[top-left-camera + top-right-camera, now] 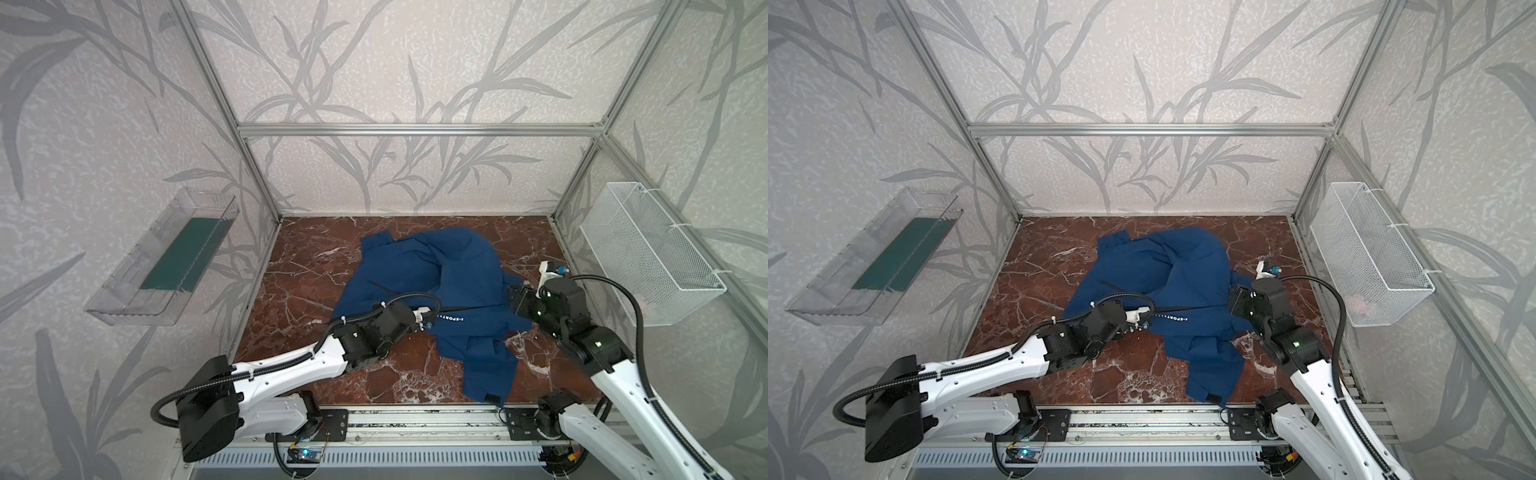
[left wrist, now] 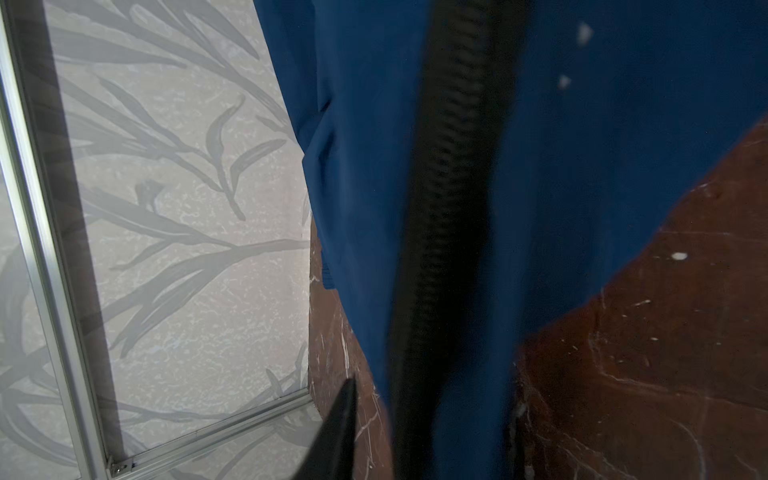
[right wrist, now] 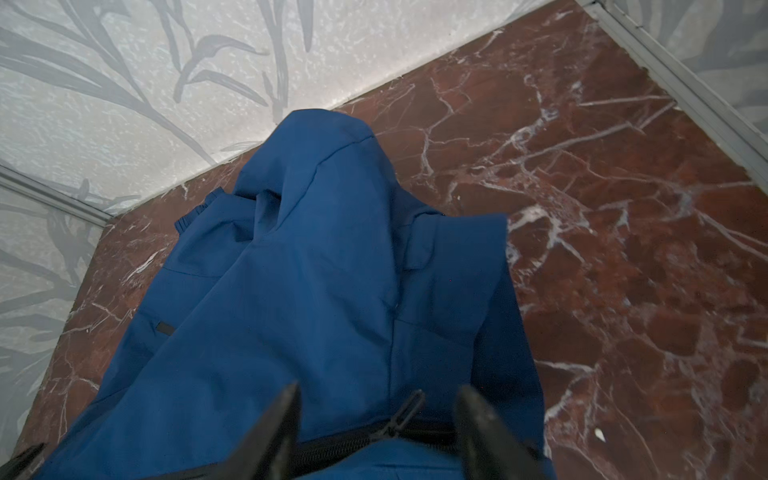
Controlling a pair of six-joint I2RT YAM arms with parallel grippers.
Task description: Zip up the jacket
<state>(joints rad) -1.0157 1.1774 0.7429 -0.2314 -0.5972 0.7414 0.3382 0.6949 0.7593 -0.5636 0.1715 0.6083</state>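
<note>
This is a robot test cell in a lab: two white robot arms (image 1: pixel 286 365) (image 1: pixel 615 386) bolted to a metal rail (image 1: pixel 415 424), an aluminium frame (image 1: pixel 415 129), leaf-printed wall panels (image 1: pixel 415 62), a marble-look tabletop (image 1: pixel 299 266).

White arms (image 1: pixel 286 365), blk fingers (image 3: pixel 276 432) (ribbed cables (image 1: pixel 639 316))

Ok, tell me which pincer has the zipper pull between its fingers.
The right pincer: the black zipper pull sits between its open fingers. The left pincer straddles only the zipper band.
</note>
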